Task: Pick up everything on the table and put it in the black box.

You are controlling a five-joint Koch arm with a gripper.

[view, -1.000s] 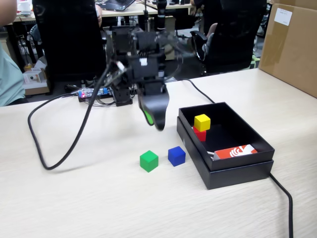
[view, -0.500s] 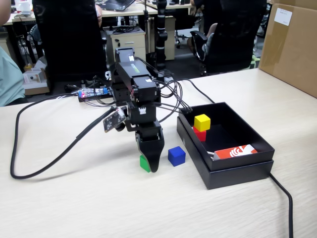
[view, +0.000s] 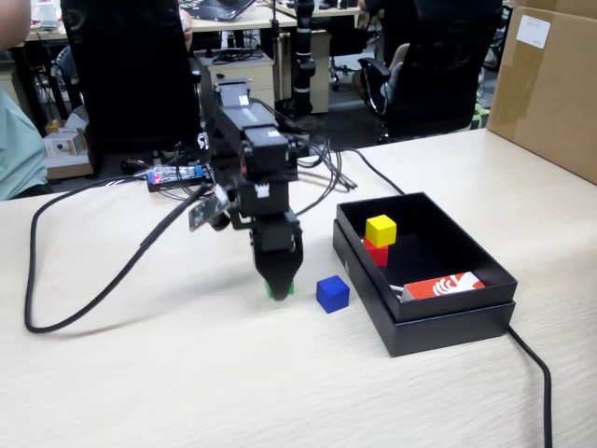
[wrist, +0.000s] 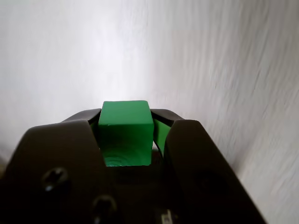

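I can read no words or numbers anywhere. In the fixed view a red-and-white card (view: 445, 285) lies in the black box (view: 485, 271), at its 5 o'clock corner; the card bears a white curved mark, but no letters come clear. A white label (view: 533, 31) sits on the brown carton (view: 550, 93) at 1 o'clock of the surface (view: 187, 373); whatever is printed on it is too small to make out. On my arm, a small pale sticker (view: 259, 189) shows marks too blurred to read. My wrist view shows no writing at all.
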